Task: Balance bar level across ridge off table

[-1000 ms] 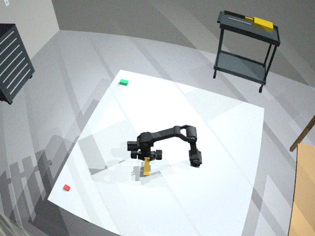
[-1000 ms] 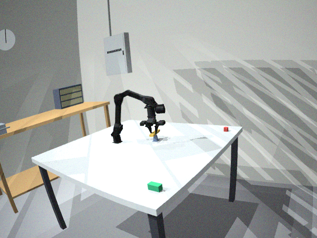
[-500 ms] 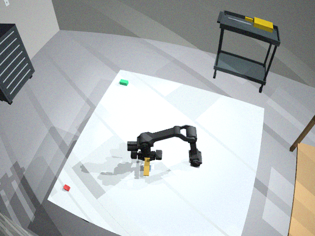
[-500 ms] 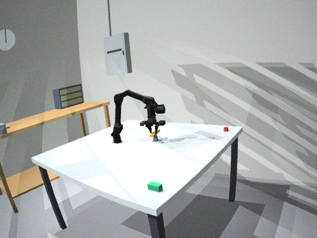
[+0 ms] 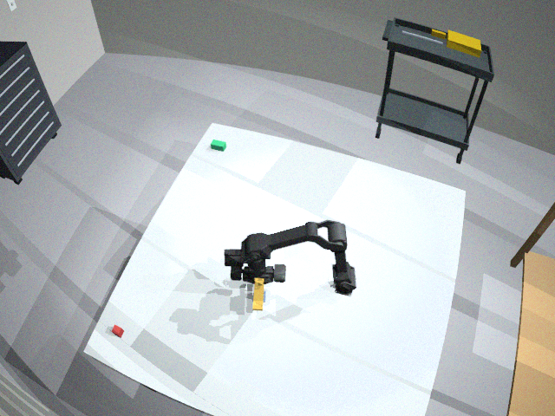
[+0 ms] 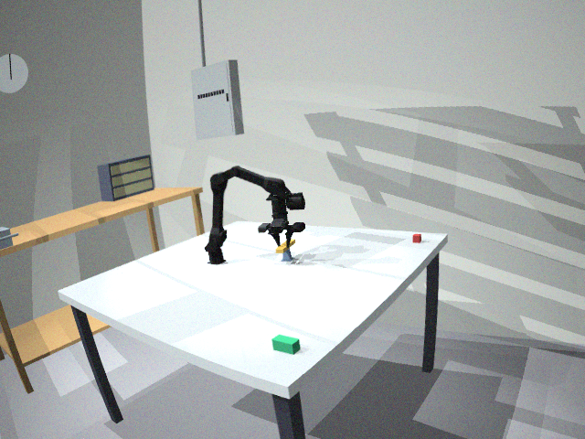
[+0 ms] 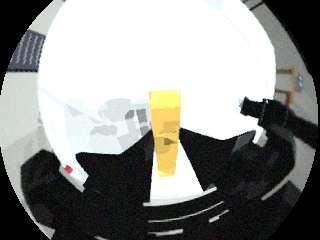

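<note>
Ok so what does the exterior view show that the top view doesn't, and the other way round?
Only the exterior view shows the blue ridge from the side, directly under the yellow bar, plus the table legs, the wall box and the wooden bench. Only the top view shows the bar's full length reaching out from the gripper, along with the grey cart and the dark drawer cabinet. Both show the gripper shut on the bar, the green block and the red block near table corners.
</note>
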Controlling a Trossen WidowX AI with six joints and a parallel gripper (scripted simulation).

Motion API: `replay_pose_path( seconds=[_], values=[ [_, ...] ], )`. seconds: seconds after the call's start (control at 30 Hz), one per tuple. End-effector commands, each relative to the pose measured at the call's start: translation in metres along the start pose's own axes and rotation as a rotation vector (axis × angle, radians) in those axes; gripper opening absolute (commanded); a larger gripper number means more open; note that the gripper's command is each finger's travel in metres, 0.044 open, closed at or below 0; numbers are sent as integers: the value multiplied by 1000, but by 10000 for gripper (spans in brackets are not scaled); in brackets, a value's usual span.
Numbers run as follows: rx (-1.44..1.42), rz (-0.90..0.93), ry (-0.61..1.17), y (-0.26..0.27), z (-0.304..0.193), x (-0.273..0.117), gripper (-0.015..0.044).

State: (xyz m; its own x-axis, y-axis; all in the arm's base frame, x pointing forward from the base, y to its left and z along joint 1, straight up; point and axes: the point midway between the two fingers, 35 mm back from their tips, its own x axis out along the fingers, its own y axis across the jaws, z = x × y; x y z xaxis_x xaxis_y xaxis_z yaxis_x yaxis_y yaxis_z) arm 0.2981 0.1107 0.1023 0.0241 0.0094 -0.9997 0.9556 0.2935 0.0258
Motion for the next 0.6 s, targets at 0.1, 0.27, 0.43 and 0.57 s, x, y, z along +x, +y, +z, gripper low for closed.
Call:
replay_pose_path(
  seconds=[0.1, 0.27, 0.43, 0.57],
  values=[
    [1, 0, 0, 0, 0, 1, 0],
    [1, 0, 0, 0, 0, 1, 0],
    [1, 0, 0, 0, 0, 2, 0],
    [1, 0, 0, 0, 0, 2, 0]
  ],
)
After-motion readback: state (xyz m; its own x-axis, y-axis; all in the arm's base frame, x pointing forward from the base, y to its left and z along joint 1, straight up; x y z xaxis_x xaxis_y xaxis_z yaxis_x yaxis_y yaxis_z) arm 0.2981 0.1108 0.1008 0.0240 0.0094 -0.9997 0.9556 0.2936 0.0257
